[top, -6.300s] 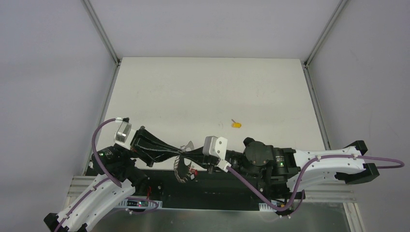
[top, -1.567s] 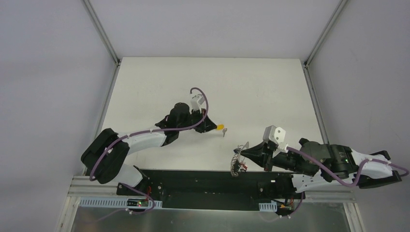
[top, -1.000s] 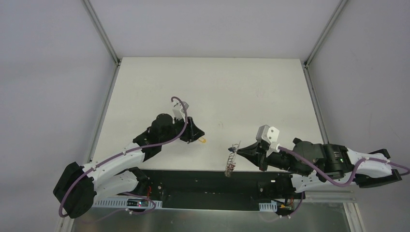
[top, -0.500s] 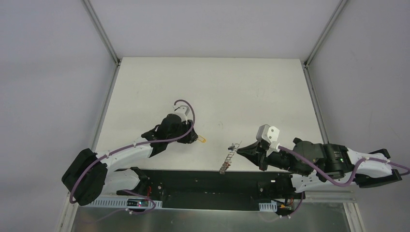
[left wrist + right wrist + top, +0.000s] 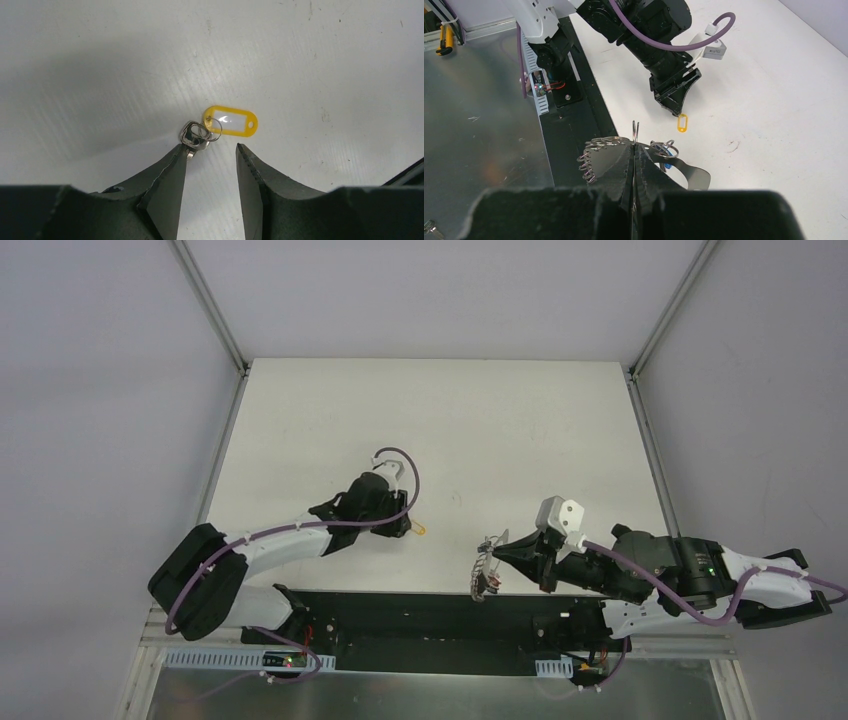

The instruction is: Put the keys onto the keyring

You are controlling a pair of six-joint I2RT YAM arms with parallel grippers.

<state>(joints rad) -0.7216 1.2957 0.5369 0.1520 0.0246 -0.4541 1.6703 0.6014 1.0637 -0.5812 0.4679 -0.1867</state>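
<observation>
Keys [image 5: 193, 136]: 1, perhaps 2, with 1 yellow tag [image 5: 231, 121]; 1 keyring [image 5: 487, 568]

2 white arms [image 5: 275, 542] with black joints [image 5: 375, 502], looping purple cables [image 5: 396, 450].

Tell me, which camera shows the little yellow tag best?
The left wrist camera: the yellow tag lies close up, its small ring and silver key clear. The top camera shows only a yellow speck; the right wrist camera shows it small and far.

On white table [image 5: 450, 410]: yellow-tagged key [image 5: 222, 122], perhaps two
</observation>
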